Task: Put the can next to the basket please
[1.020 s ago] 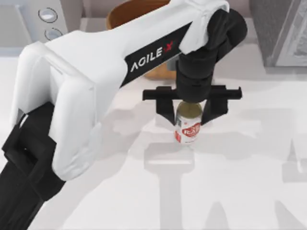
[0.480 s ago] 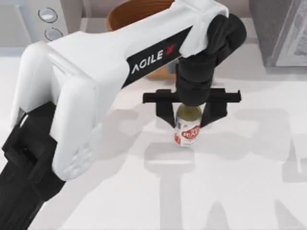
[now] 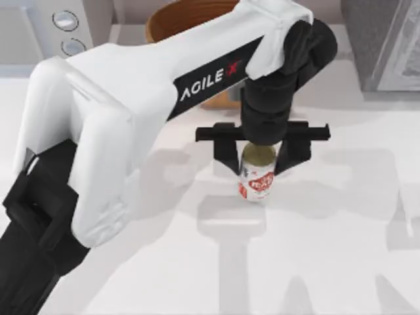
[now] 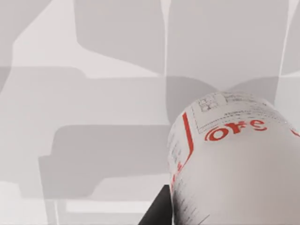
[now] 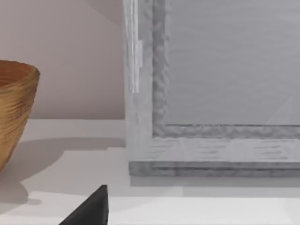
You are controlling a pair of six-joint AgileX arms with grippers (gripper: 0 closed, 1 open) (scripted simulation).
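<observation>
Near basket (image 3: 187, 20), left claw (image 3: 258, 159) grips can (image 3: 257, 176) upright.

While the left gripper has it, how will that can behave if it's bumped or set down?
The can is a small rigid cylinder, so it probably won't deform between the left gripper fingers. Its smooth printed side may slip. Tilted or dropped on the table, it would likely roll.
</observation>
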